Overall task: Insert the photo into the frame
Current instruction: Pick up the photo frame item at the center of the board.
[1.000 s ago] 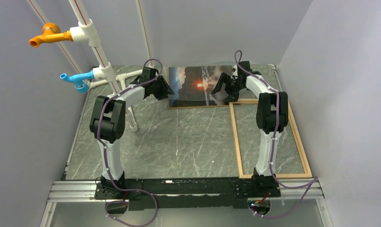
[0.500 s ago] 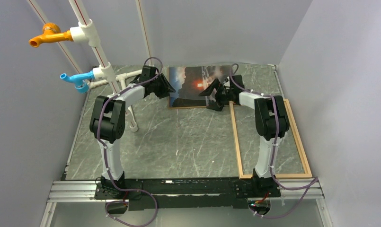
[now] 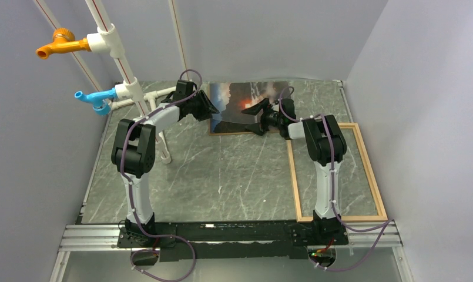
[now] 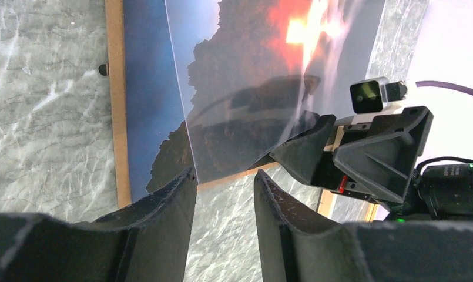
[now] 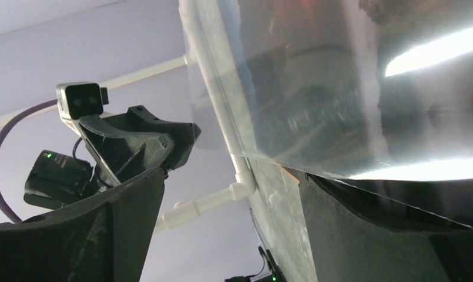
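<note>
The photo lies picture side up on the tabletop, at the upper middle of the top view. It is shiny, with dark rocks and an orange-red sun. The frame is made of thin, light wood strips. It lies flat at the right side, empty inside. Its upper left corner is near the photo's lower right corner.

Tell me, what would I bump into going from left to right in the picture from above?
orange tap → blue tap → left hand → photo → wooden frame. The right hand is left out because it sits over the photo.
</note>
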`<state>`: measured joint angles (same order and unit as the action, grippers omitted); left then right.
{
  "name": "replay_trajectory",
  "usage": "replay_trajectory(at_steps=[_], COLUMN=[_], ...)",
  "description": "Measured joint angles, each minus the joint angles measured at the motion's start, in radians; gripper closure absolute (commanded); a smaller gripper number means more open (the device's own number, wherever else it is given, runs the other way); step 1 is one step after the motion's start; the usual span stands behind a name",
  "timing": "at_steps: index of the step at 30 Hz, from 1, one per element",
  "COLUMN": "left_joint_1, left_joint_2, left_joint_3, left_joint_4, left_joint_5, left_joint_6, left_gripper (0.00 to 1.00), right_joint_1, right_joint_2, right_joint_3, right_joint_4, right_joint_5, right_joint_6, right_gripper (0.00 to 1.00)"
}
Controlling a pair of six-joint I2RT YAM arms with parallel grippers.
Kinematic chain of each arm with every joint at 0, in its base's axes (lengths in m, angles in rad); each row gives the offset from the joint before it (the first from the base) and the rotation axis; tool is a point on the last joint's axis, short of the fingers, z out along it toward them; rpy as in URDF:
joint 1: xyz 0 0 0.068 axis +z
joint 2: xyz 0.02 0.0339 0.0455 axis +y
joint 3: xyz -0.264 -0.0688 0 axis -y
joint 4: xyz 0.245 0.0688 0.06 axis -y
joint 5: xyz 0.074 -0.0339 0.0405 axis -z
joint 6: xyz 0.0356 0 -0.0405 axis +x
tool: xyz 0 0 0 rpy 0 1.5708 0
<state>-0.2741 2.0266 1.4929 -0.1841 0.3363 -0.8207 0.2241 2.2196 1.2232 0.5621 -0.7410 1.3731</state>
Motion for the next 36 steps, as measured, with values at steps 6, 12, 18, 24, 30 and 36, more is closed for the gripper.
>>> replay_trajectory(at_steps=[6, 12, 18, 24, 30, 36], left_joint_1=[0.000, 0.000, 0.000, 0.000, 0.000, 0.000], left_joint_2=[0.000, 0.000, 0.000, 0.000, 0.000, 0.000], left_joint_3=[0.000, 0.000, 0.000, 0.014, 0.015, 0.024], left_joint_4=[0.006, 0.008, 0.006, 0.000, 0.000, -0.011], left_joint_5=[0.006, 0.007, 0.008, 0.012, 0.015, 0.016], left_joint_6=[0.000, 0.001, 0.008, 0.008, 0.014, 0.019], left_gripper=[0.56, 0.56, 0.55, 0.55, 0.56, 0.56], right_joint_1=[-0.001, -0.001, 0.002, 0.018, 0.035, 0.042], right_joint_2=[0.033, 0.036, 0.009, -0.117, -0.158, -0.128], right_joint_3=[0.011, 0.006, -0.019, -0.107, -0.127, -0.148], right_joint_4=[0.064, 0.083, 0.069, 0.009, 0.002, 0.015], right_joint_5=[0.007, 0.014, 0.043, 0.105, 0.150, 0.187], right_joint_6=[0.050, 0.074, 0.059, 0.008, -0.010, 0.015], right_gripper=[0.22, 0.24, 0.21, 0.20, 0.28, 0.37])
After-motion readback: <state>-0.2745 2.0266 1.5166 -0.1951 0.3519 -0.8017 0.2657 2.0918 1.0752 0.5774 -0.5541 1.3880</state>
